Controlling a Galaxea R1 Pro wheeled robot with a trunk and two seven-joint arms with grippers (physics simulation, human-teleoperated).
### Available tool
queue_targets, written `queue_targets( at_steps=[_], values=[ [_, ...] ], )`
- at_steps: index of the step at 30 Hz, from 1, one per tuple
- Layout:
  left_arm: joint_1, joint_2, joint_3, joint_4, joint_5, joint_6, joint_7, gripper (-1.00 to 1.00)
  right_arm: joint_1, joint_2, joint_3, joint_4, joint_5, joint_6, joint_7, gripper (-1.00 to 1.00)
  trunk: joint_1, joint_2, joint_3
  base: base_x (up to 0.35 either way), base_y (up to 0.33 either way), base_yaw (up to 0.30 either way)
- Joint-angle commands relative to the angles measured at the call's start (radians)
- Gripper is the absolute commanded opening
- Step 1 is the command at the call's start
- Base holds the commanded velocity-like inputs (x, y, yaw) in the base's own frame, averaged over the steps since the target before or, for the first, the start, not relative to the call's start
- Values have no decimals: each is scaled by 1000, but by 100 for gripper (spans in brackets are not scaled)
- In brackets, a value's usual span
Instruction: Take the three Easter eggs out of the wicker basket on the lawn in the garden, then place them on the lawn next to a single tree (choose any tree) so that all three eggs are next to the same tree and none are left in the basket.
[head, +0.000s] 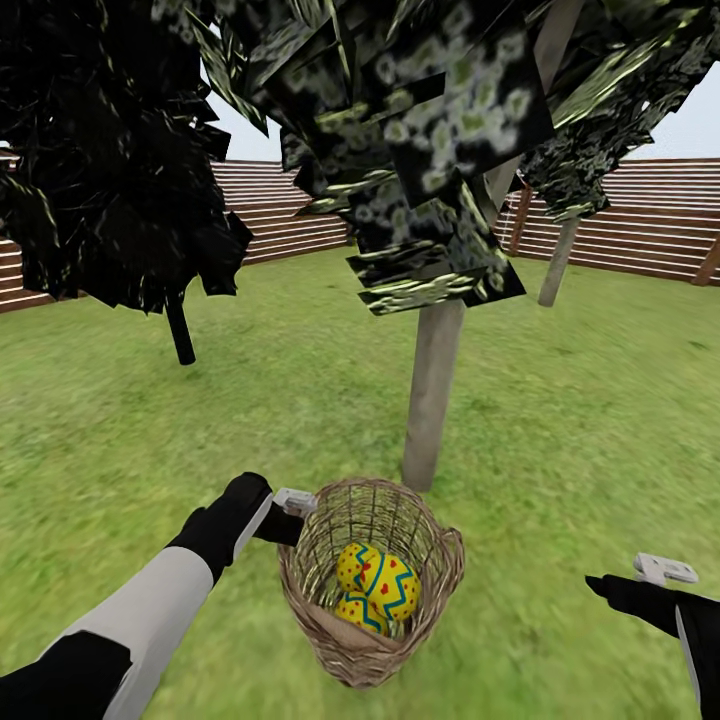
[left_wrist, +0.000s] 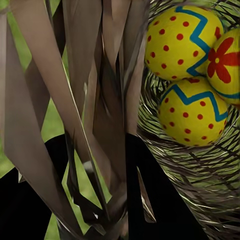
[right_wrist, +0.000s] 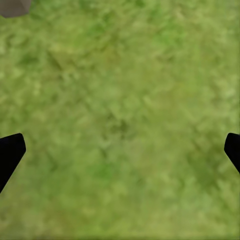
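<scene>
The basket (head: 372, 585) sits on the lawn (head: 560, 420) just before the tree (head: 432, 395), with the eggs (head: 377, 588) inside it. The left gripper (head: 290, 512) is at the basket's left rim; the right gripper (head: 625, 582) hangs well apart to its right. A fence (head: 650, 215) stands behind.

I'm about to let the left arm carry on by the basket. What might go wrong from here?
1. The left gripper sits against the basket rim, fingers in the weave; pulling may tip it and spill the eggs.
2. The eggs lie packed together deep inside, so grasping one may be awkward.
3. The tree stands close behind, limiting room.
</scene>
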Motion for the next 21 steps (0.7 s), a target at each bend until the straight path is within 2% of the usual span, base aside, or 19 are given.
queue_targets(
  at_steps=[1,21],
  values=[
    [-1,0,-2,-1,16,5,2,-100,-1,0,-2,-1,10,3,9,100,4,-8,-4,0,0,0],
    [0,2,-2,-1,16,5,1,-100,-1,0,-2,3,10,1,9,100,80,-148,-67,0,0,0]
  ],
)
